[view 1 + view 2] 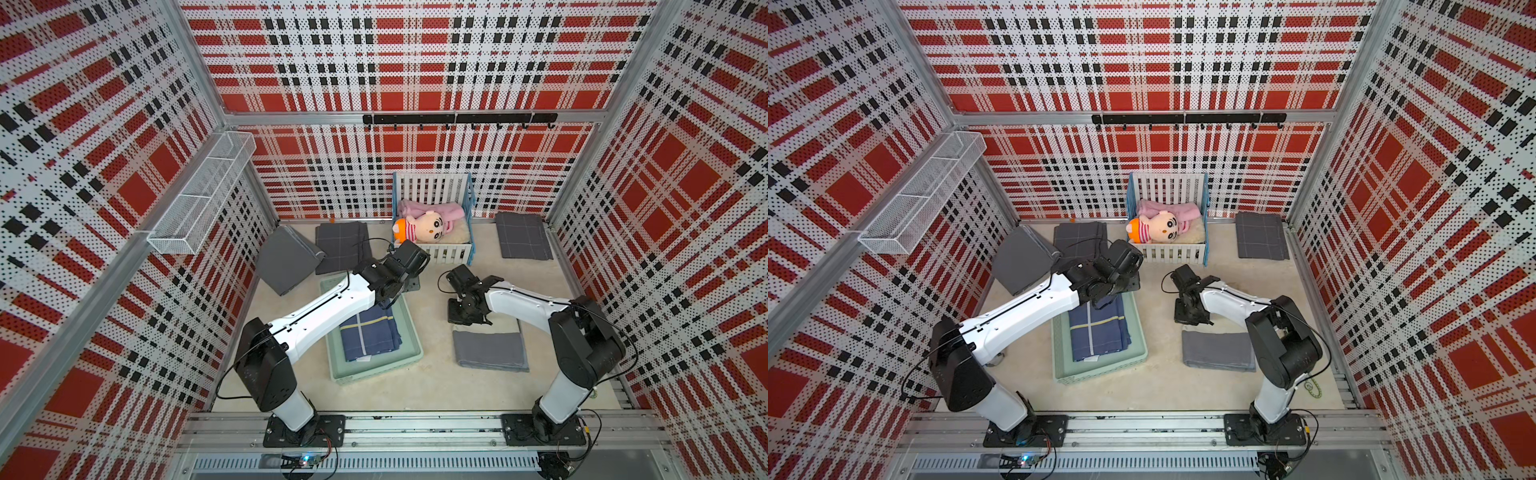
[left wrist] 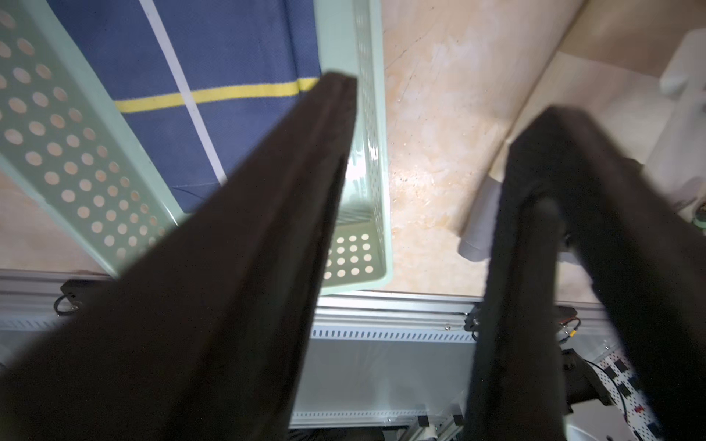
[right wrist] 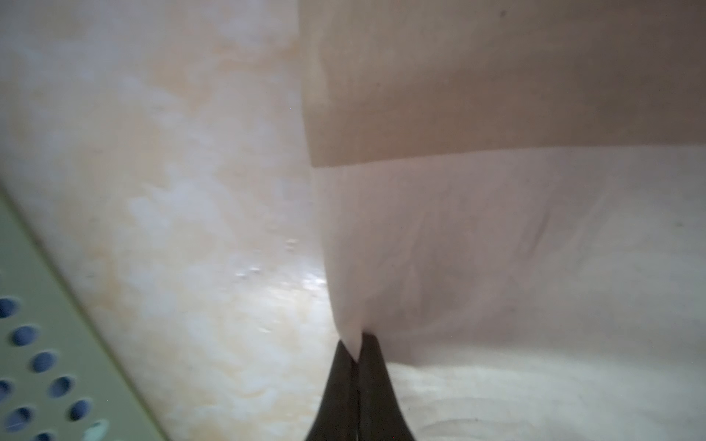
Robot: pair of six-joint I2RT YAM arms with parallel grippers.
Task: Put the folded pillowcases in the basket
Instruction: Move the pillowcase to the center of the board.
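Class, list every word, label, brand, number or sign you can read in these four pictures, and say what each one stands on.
No text can be read in any view.
White tag on the blue cloth in the basket: too small to read.
Circuit board at the near edge: too small to read.
Walls: plaid pattern only, no lettering.

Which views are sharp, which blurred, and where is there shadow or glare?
Both top views: sharp, evenly lit. Left wrist view: left gripper dark and blurred, glare on the basket wall. Right wrist view: soft throughout; shadow darkens part of the grey pillowcase.
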